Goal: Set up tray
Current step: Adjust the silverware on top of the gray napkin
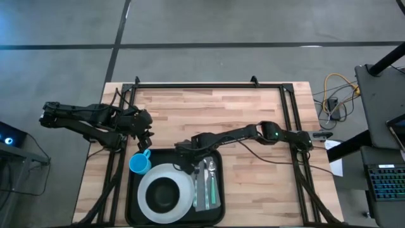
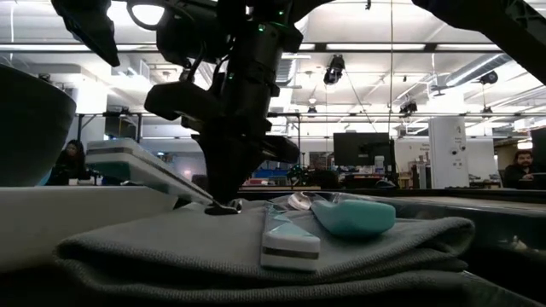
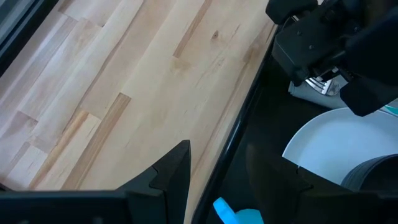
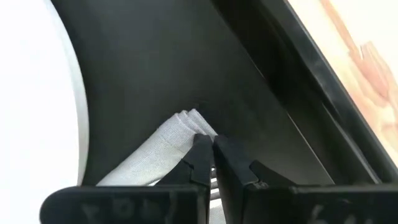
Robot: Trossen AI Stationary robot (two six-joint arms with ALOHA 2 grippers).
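Observation:
The black tray [image 1: 131, 196] lies at the table's near edge. It bears a white plate [image 1: 182, 183] with a dark bowl [image 1: 163, 194], a blue cup [image 1: 138, 164] and a folded grey napkin [image 1: 200, 197] with teal-handled cutlery [image 1: 213, 180] lying on it. My left gripper [image 1: 147, 140] is open, just beyond the tray's far-left corner. In its wrist view the cup's blue handle [image 3: 231, 213] shows below its fingers [image 3: 176, 167]. My right gripper [image 1: 187, 154] is shut over the napkin's far-left corner [image 4: 186, 119]. My right gripper [image 4: 211, 142] comes down from above and the right, with its shut fingertips on top of the napkin [image 2: 171, 234] near the folded far corner. A bit of bright metal [image 3: 320, 85] shows at the tips; I cannot tell whether the fingers hold it.
Bare wooden table [image 1: 215, 114] stretches beyond the tray toward the far edge. A black frame rail [image 1: 209, 84] runs along the far side, and side rails flank the table. The plate rim [image 4: 37, 99] lies close beside the right gripper.

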